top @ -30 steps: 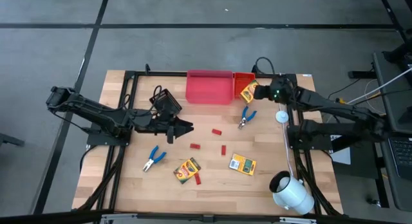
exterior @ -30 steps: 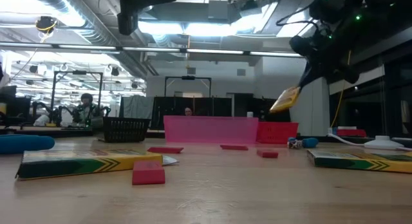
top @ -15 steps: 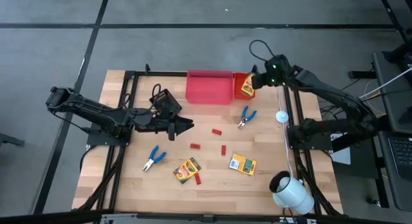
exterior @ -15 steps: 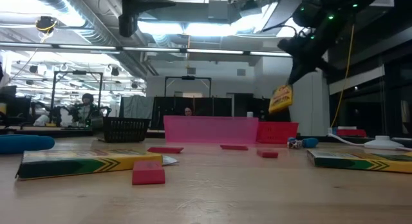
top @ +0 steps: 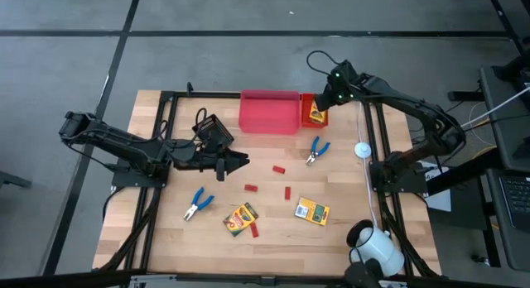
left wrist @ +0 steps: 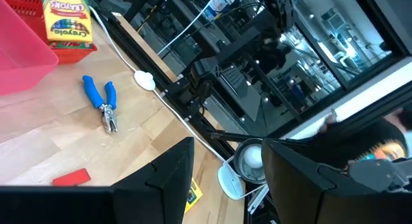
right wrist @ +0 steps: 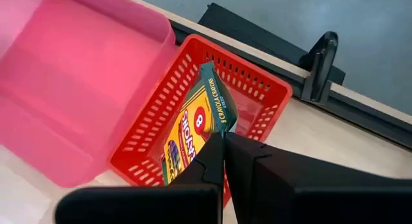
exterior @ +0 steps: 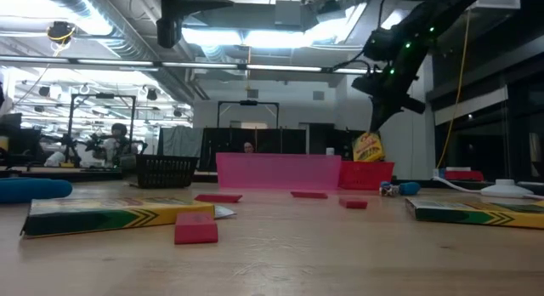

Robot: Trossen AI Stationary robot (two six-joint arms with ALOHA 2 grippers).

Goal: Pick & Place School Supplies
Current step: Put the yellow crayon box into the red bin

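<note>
Right gripper (right wrist: pixel 223 141), clamped on a crayon box (right wrist: pixel 192 124), holds it upright over the orange bin (right wrist: pixel 262 95) at the surface's one o'clock, evidently for release inside; left gripper (top: pixel 236 163), fingers apart, waits mid-surface.

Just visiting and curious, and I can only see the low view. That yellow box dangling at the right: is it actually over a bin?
Observer: Yes. From above, the crayon box hangs over the red bin.
Operator: What holds it?
Observer: The right tool. Its wrist view shows it shut on the box's edge.
Operator: And the other arm?
Observer: The left tool hovers mid-table, open, next to the black bin.
</note>
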